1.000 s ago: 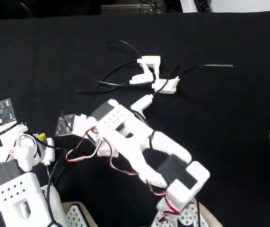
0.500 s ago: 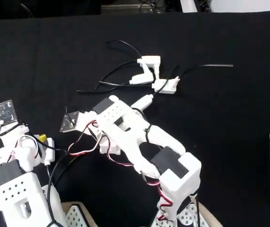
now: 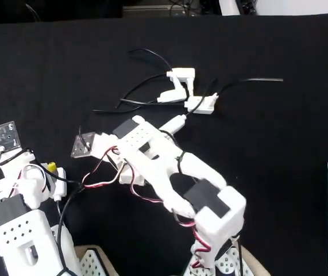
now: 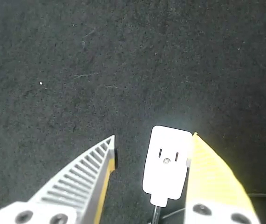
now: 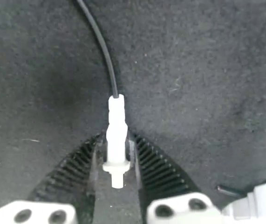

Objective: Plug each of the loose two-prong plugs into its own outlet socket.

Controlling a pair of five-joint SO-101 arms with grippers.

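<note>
Plug (image 5: 116,135), white and slender, is clamped between the two dark ribbed fingers of the right gripper (image 5: 116,144). The jaws are closed on its body. Its stubby end points back into the throat of the jaws, and its black cable (image 5: 98,46) runs out past the fingertips over the black cloth (image 5: 207,70). The right wrist view gives this grip close up. From the high view the same plug (image 3: 175,122) is hidden under the right arm (image 3: 169,172), and whether the fingers touch it cannot be told from there.

The high view adds what lies ahead of those jaws: a loose cluster of white connectors (image 3: 182,76) with thin dark leads. The nearest piece (image 3: 203,104) is just beside the right arm. Which of them are plugs and which are sockets cannot be told.

The left gripper (image 4: 153,136) stands open. An outlet socket (image 4: 167,163), white with two slots and a round hole facing the camera, lies between its jaws. It is pressed up against the yellow finger (image 4: 212,177) and clearly apart from the white ribbed finger (image 4: 81,182). A dark lead leaves the socket toward the gripper's base. In the high view the left arm (image 3: 20,195) sits well away from the connector cluster.
</note>
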